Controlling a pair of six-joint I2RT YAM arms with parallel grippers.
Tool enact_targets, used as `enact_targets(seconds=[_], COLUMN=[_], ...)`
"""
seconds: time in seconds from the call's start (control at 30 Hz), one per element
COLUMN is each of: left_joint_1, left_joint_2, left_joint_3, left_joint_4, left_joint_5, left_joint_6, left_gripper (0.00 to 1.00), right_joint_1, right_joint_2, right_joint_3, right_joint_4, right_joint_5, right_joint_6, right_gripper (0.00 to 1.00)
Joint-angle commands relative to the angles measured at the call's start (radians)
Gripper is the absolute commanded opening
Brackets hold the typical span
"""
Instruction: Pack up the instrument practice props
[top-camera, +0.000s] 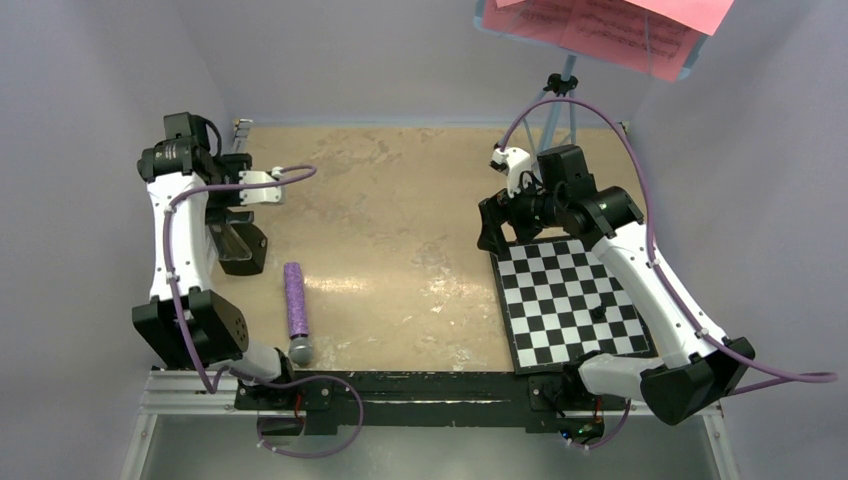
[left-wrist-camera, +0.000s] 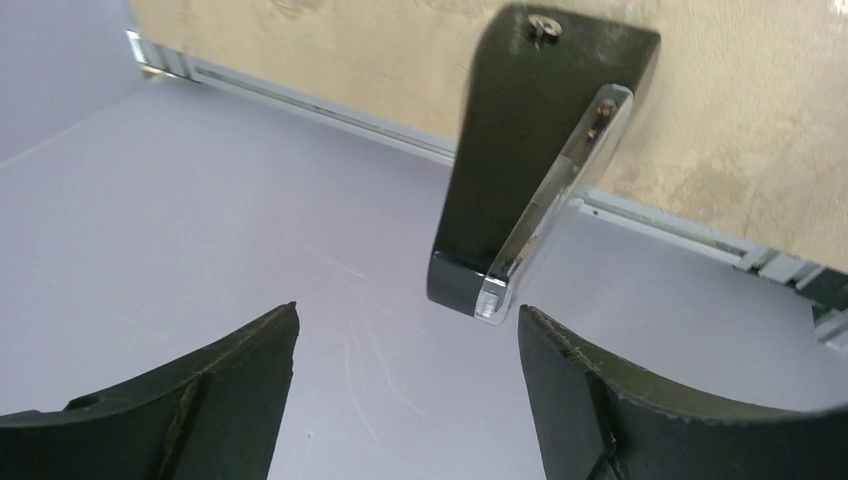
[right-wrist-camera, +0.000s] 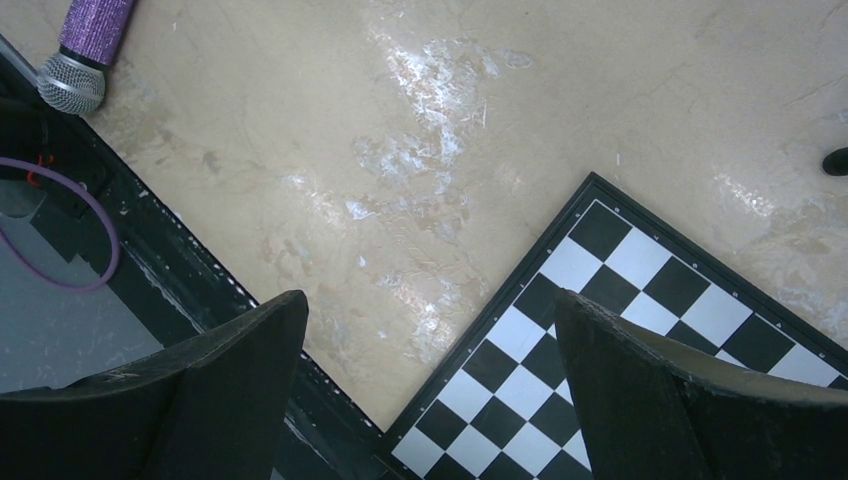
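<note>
Left claw (left-wrist-camera: 405, 320): released, fingers spread, nothing between them. It faces the metronome (left-wrist-camera: 530, 170) from just beside it, not touching. The metronome sits at the left edge of the table (top-camera: 400, 200), close to the wall (top-camera: 100, 80), clear cover on. Whether it stands upright or leans, I cannot tell.

Right of it, a purple mic (top-camera: 296, 310) lies flat on the table, head toward the arm bases, well apart from both claws.

Right claw (right-wrist-camera: 430, 300): also released, fingers wide, holding nothing. It hangs over the far-left corner of the board (top-camera: 570, 300), above bare table and checkered squares. A small dark item (top-camera: 598, 312) sits on the board, too small to name.

Far right, back corner: the stand (top-camera: 560, 85) is up on its legs, with the pink pages (top-camera: 600, 35) resting on its desk.

Progress, as a judgement: early. No prop looks packed. The metronome is out on the table, the stand is not folded, and the pages are not gathered. No case or bag shows in any view, so where the props go is unclear. Left to do: all three props. The metronome seems nearest to hand for the left claw, the stand and pages for the right arm.

Surface: beige, marbled, with pale scuffs mid-table; a metal rail runs along the left edge and a black frame along the near one. Room: plain lilac walls close on three sides.
</note>
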Motion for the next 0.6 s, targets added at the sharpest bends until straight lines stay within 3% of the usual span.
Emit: enact_targets(seconds=[0.0,0.13,0.23,0.4,0.47,0.57], left_joint_1=[-0.092,-0.23,-0.302,-0.35,-0.403,-0.484], left_joint_2=[-0.126,-0.243,-0.319,-0.371,-0.355,-0.295], left_joint_3=[-0.006,-0.066,-0.12,-0.283,-0.321,-0.3], left_joint_4=[0.027,0.112,0.255,0.729,0.871,0.927], left_joint_5=[0.195,0.367,0.532,0.714,0.698,0.67], left_joint_6=[-0.18,-0.43,-0.742,-1.344,-1.466,-1.522], left_gripper=[0.85,0.89,0.89,0.86,0.86,0.86], right_joint_1=[-0.003,-0.014,-0.061,-0.141,-0.155,-0.188], right_joint_2=[-0.011,-0.041,-0.099,-0.244,-0.259,-0.24], right_joint_3=[0.012,-0.017,-0.077,-0.272,-0.307,-0.331], right_joint_4=[0.014,0.036,0.104,0.282,0.323,0.407], right_joint_5=[0.042,0.232,0.319,0.348,0.362,0.376], right_joint_6=[-0.04,-0.045,0.024,0.098,0.1,0.118], right_gripper=[0.97,0.95,0.92,0.86,0.83,0.78])
